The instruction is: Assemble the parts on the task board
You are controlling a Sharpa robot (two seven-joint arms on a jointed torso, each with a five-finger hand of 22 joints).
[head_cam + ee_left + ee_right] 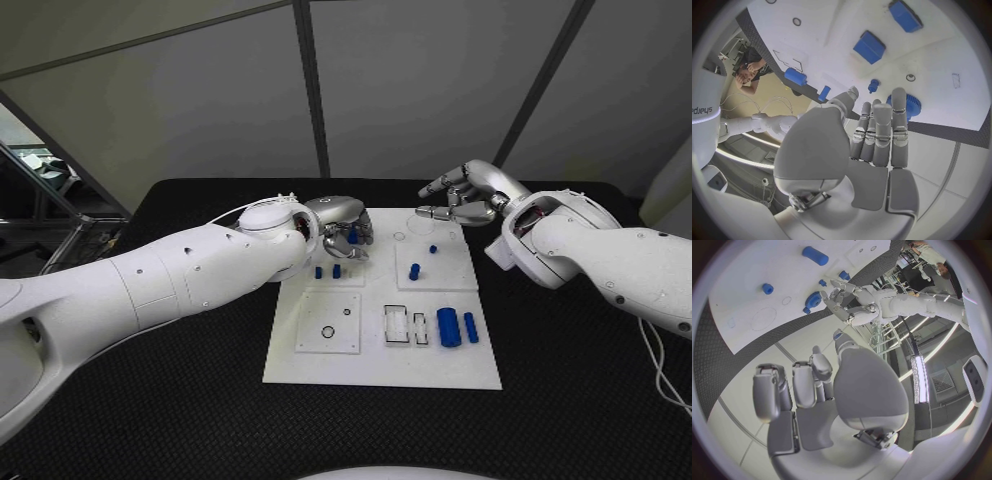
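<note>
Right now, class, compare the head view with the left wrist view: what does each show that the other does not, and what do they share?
Head view alone: the right hand raised over the board's far right corner, and the whole white board on the black table.
Left wrist view alone: the left hand's palm side, fingers held straight and close together.
Both: the left hand over the board's far left part, with blue parts on the board.

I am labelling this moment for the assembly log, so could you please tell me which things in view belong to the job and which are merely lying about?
Belonging to the job:
task board
blue gear at the left hand fingers
two blue cylinders
blue peg
right hand, hovering above the board's far edge

Merely about:
black table
</note>
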